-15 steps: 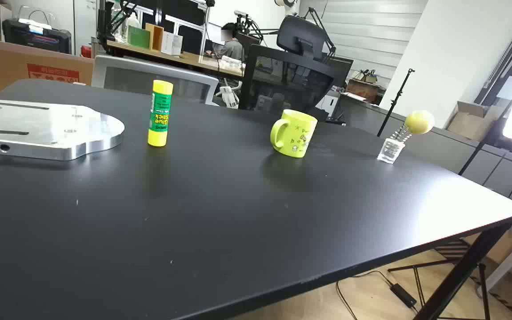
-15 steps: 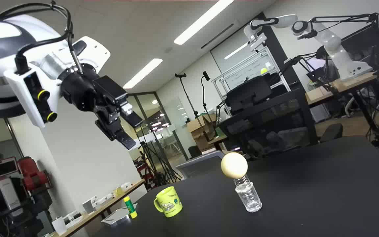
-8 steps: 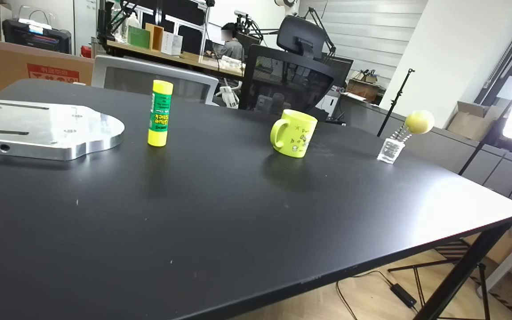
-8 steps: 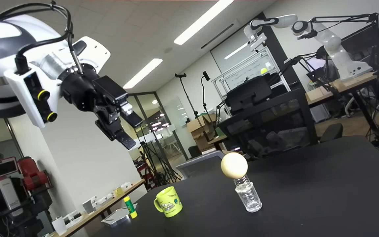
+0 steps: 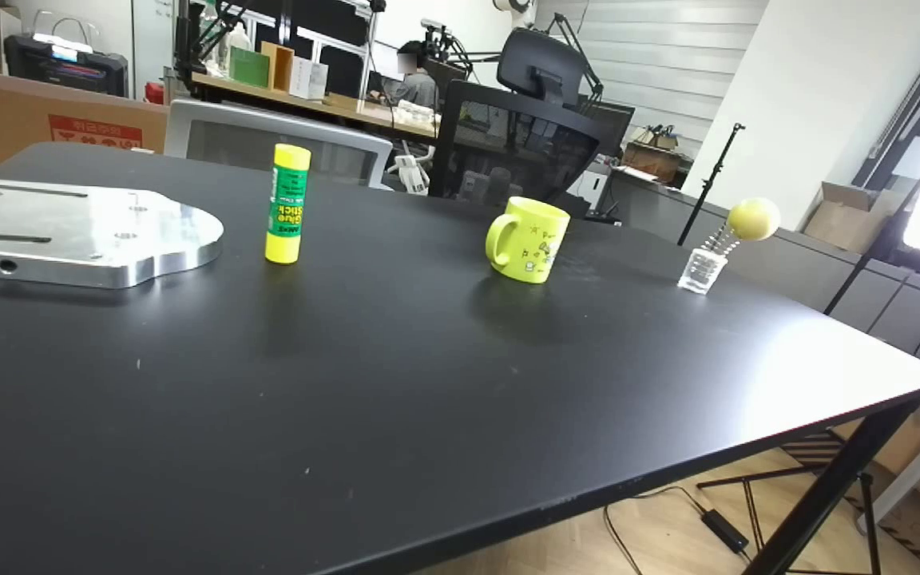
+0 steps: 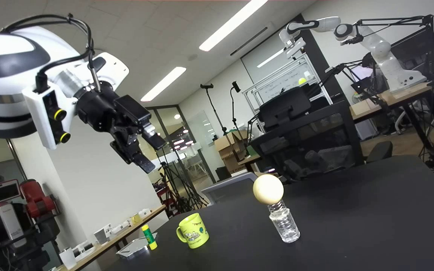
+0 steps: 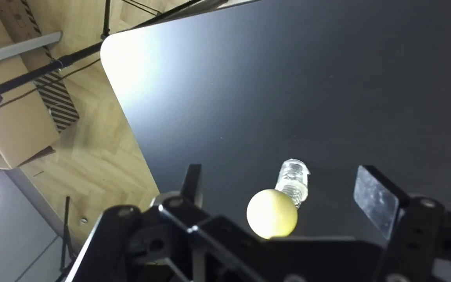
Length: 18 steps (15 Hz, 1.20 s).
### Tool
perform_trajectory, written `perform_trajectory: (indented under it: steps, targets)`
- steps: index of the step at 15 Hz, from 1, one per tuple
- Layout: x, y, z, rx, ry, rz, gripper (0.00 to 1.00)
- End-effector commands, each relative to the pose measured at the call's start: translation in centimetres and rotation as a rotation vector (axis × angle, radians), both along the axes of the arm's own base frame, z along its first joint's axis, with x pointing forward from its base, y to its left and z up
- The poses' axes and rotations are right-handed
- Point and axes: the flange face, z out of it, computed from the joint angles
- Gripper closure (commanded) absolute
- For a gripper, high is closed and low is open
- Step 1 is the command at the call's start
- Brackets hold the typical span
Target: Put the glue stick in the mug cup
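Observation:
The glue stick (image 5: 287, 204) stands upright on the black table, yellow with a green label band; it also shows in an exterior view (image 6: 149, 237). The lime mug cup (image 5: 528, 239) stands upright to its right, its handle toward the glue stick; it also shows in an exterior view (image 6: 193, 230). My gripper (image 6: 152, 153) is open and empty, high above the table and apart from both. In the wrist view my gripper (image 7: 285, 192) has its fingers wide apart, with table below. The glue stick and mug are out of the wrist view.
A yellow ball on a clear spring holder (image 5: 703, 270) stands right of the mug; in the wrist view the ball (image 7: 272, 214) appears between the fingers, below them. A silver metal plate (image 5: 85, 231) lies left of the glue stick. Chairs (image 5: 520, 136) stand behind the table.
My arm and gripper have shifted slightly right and down in an exterior view within the last half second; the fingers remain open. The glue stick, mug and ball holder have not moved.

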Motion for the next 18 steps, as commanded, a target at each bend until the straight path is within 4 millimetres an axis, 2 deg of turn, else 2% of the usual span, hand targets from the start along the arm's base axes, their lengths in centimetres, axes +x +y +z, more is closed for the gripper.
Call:
perform_trajectory:
  steps: [1,3,5,7,9,10,11,12,14,18]
  targets:
    - [4.0,5.4,-0.6,0.04,-0.001,0.11,0.0]
    - [5.5,11.1,-1.3,0.097,0.007,0.227,0.0]
    - [6.2,17.1,-1.8,0.143,0.02,0.347,0.0]
    - [6.0,23.1,-2.0,0.163,0.035,0.474,0.0]
    - [5.2,27.9,-2.1,0.191,0.071,0.594,0.0]
    - [4.8,29.5,-2.2,0.2,0.089,0.647,0.0]
    - [4.4,30.4,-2.3,0.191,0.118,0.681,0.0]
    - [4.2,29.2,-2.7,0.184,0.081,0.626,0.0]
    - [3.8,30.1,-2.8,0.183,0.089,0.645,0.0]
    - [4.1,29.3,-2.9,0.184,0.088,0.629,0.0]
